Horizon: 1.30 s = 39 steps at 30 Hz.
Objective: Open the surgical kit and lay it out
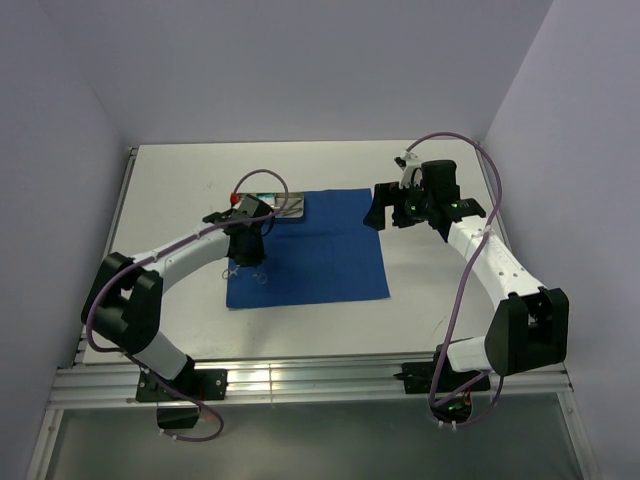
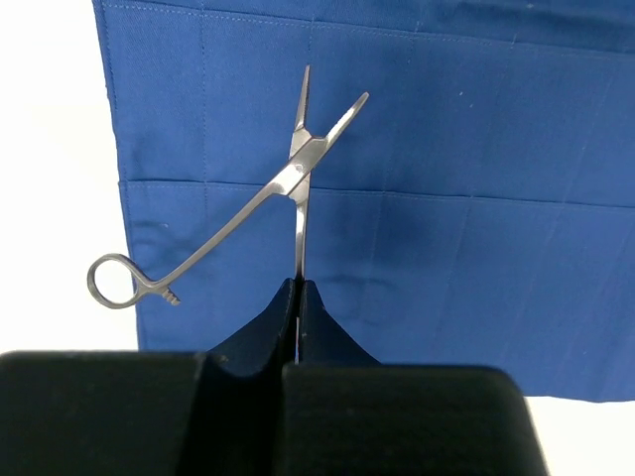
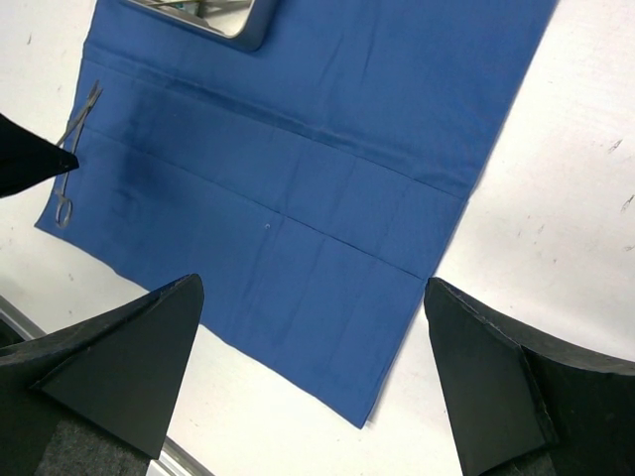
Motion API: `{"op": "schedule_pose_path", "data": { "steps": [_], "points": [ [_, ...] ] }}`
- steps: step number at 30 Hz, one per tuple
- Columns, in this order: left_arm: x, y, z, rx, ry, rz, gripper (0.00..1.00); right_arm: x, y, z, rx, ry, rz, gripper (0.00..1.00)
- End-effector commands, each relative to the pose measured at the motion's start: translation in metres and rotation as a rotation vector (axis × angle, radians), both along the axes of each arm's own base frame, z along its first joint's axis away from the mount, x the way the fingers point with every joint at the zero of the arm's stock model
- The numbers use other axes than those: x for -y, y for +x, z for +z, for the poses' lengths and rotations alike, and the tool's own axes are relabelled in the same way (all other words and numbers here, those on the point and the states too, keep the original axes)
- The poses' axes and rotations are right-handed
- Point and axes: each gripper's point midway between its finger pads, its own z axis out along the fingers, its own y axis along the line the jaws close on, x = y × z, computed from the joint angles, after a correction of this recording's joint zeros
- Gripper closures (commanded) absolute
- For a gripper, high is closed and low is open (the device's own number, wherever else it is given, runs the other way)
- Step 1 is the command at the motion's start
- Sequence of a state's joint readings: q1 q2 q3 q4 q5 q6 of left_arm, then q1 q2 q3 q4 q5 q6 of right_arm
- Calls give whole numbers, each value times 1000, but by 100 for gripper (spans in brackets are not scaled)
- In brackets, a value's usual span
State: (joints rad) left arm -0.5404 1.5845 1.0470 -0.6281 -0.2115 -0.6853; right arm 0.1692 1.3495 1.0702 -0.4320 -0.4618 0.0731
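Note:
The royal-blue cloth (image 1: pixel 320 250) lies spread flat on the white table. A steel tray (image 1: pixel 283 207) sits on its far left corner, and shows in the right wrist view as the tray (image 3: pixel 213 15). My left gripper (image 2: pixel 299 284) is shut on one arm of a ring-handled clamp (image 2: pixel 295 178). The clamp's blades are splayed apart and its free ring sticks out past the cloth's left edge. From the right wrist the clamp (image 3: pixel 74 129) shows over the cloth's left strip. My right gripper (image 3: pixel 313 286) hangs open and empty above the cloth's right side (image 3: pixel 298 169).
Bare white table (image 1: pixel 440 290) surrounds the cloth. Pale walls close in on the left, back and right. A metal rail (image 1: pixel 300 380) runs along the near edge by the arm bases. Purple cables loop over both arms.

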Motion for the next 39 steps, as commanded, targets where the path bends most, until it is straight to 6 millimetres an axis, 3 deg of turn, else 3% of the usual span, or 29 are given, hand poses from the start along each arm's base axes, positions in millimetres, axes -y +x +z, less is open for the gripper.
{"op": "schedule_pose_path", "data": {
  "steps": [1,4,5,7,9,10,12,13,15,16,18,23,28,34,39],
  "points": [
    [14,16,30,102,-51,41,100,0,1,9,26,18,7,0],
    [32,23,58,202,-133,-35,100,-12,-5,25,81,72,82,0],
    [42,31,87,311,-199,-71,100,-19,-11,28,89,107,125,0],
    [54,27,108,389,-257,-167,100,-27,-14,48,154,152,175,0],
    [68,26,152,526,-352,-259,100,-39,-26,66,186,230,253,0],
    [79,13,170,559,-430,-350,100,-46,-27,73,203,280,273,0],
    [91,5,198,661,-506,-450,100,-57,-38,92,240,372,329,0],
    [99,-6,206,672,-557,-525,100,-63,-37,111,284,444,337,1],
    [104,-23,220,725,-607,-619,100,-70,-46,125,321,522,377,1],
    [110,-34,226,742,-651,-686,100,-75,-49,146,381,573,410,1],
    [114,-48,242,797,-689,-776,100,-81,-56,163,434,603,455,2],
    [124,-72,261,818,-773,-915,100,-102,-69,190,517,614,577,2],
    [132,-83,270,796,-856,-958,100,-123,-77,193,548,602,651,2],
    [138,-88,276,761,-916,-969,100,-136,-83,200,541,619,694,3],
    [140,-86,273,737,-927,-958,100,-143,-90,208,518,662,718,13]
  ]
}}
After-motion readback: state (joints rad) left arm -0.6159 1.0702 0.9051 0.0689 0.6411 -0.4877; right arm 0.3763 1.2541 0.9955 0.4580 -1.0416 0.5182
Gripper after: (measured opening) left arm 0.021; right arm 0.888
